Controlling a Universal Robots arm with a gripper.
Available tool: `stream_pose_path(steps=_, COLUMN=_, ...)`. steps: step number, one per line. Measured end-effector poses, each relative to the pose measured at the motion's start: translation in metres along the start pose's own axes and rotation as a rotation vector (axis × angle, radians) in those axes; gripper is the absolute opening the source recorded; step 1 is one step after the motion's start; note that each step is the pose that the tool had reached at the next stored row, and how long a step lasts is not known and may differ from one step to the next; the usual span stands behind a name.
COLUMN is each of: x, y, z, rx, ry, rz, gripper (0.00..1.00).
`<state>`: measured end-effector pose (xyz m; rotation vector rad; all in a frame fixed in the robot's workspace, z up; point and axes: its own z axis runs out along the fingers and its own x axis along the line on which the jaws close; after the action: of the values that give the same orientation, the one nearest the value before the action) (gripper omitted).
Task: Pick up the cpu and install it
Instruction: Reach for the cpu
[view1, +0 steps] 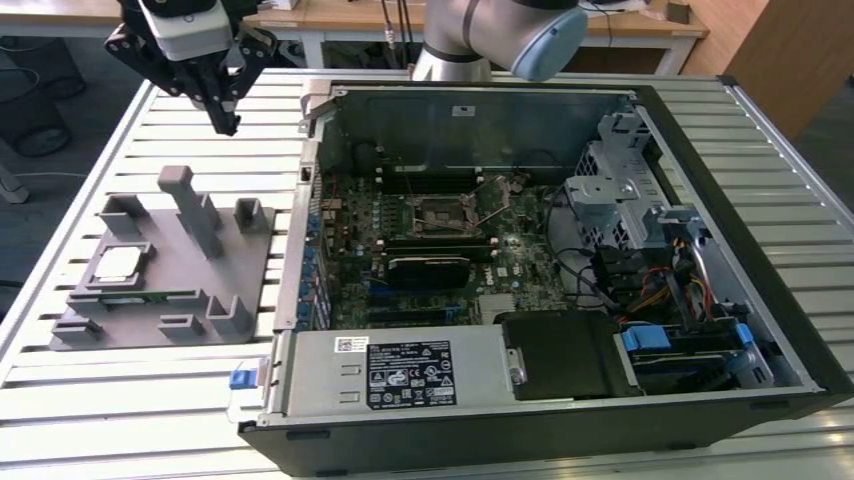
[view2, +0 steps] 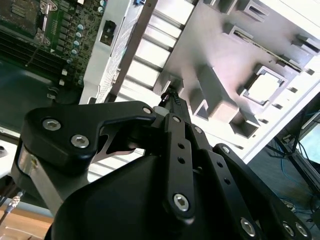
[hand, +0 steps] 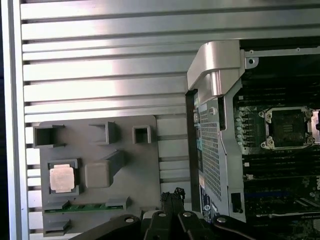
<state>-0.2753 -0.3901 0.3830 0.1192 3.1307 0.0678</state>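
- The gripper (view1: 227, 122) hangs high over the slatted table (view1: 174, 130), at the exterior view's upper left. It is beyond the far end of the tray (view1: 154, 245).
- Its two dark fingers point down and seem to meet at the tips with nothing between them. The tips are small in the exterior view, so that reading is not certain.
- In the first wrist view the fingertips (hand: 172, 195) show close together, in line with the tray's edge (hand: 145, 165) that faces the case. They are well above it and touch nothing.
- The cpu (view1: 118, 265) lies flat in a square recess of the tray, silvery side up. It sits on the side of the tray away from the case.
- In both wrist views the cpu (hand: 62, 178) (view2: 262, 86) sits squarely in its frame, well apart from the gripper.
- A thin green memory strip (view1: 140, 297) lies in a slot just beside the cpu, on the near side in the exterior view.
- Grey posts of different heights stand up from the tray, and the tallest (view1: 187, 205) is near its middle.
- The open case (view1: 467, 120) lies on the table to the exterior view's right of the tray, with its motherboard (view1: 400, 250) exposed.
- The socket (view1: 445, 211), dark and framed in metal, sits on the motherboard and holds no chip. The first wrist view shows its bare dark square (hand: 289, 127).
- The arm (view1: 494, 40) rises behind the case at the top of the exterior view.
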Motion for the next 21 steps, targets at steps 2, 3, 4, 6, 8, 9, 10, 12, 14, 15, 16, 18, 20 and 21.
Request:
stream_pose_path(steps=2, x=0.0032, y=0.0001, z=0.0001, rx=0.0000, ry=0.0000, rz=0.000, gripper=0.11)
stream_pose_path(steps=3, x=0.0048, y=0.0002, z=0.0001, rx=0.0000, ry=0.0000, rz=0.000, gripper=0.11)
stream_pose_path(steps=4, x=0.0064, y=0.0002, z=0.0002, rx=-0.0001, ry=0.0000, rz=0.000, gripper=0.11)
stream_pose_path(steps=6, x=0.0097, y=0.0002, z=0.0002, rx=0.0000, ry=0.0000, rz=0.000, gripper=0.11)
stream_pose_path(steps=8, x=0.0131, y=0.0002, z=0.0003, rx=0.0000, ry=0.0000, rz=0.000, gripper=0.11)
stream_pose_path(steps=9, x=0.0148, y=0.0002, z=0.0003, rx=0.0000, ry=0.0001, rz=0.000, gripper=0.11)
stream_pose_path(steps=10, x=0.0164, y=0.0002, z=0.0004, rx=0.0000, ry=0.0001, rz=0.000, gripper=0.11)
stream_pose_path(steps=12, x=0.0199, y=0.0001, z=0.0005, rx=0.0000, ry=0.0000, rz=0.000, gripper=0.11)
stream_pose_path(steps=14, x=0.0232, y=0.0001, z=0.0005, rx=0.0000, ry=0.0000, rz=0.000, gripper=0.11)
stream_pose_path(steps=15, x=0.0248, y=0.0001, z=0.0006, rx=0.0000, ry=0.0000, rz=0.000, gripper=0.11)
stream_pose_path(steps=16, x=0.0264, y=0.0001, z=0.0006, rx=0.0000, ry=0.0000, rz=0.000, gripper=0.11)
stream_pose_path(steps=18, x=0.0297, y=0.0000, z=0.0007, rx=0.0000, ry=0.0000, rz=0.000, gripper=0.11)
stream_pose_path(steps=20, x=0.0329, y=0.0000, z=0.0008, rx=-0.0001, ry=-0.0001, rz=0.000, gripper=0.11)
stream_pose_path(steps=21, x=0.0348, y=-0.0001, z=0.0008, rx=0.0000, ry=0.0001, rz=0.000, gripper=0.11)
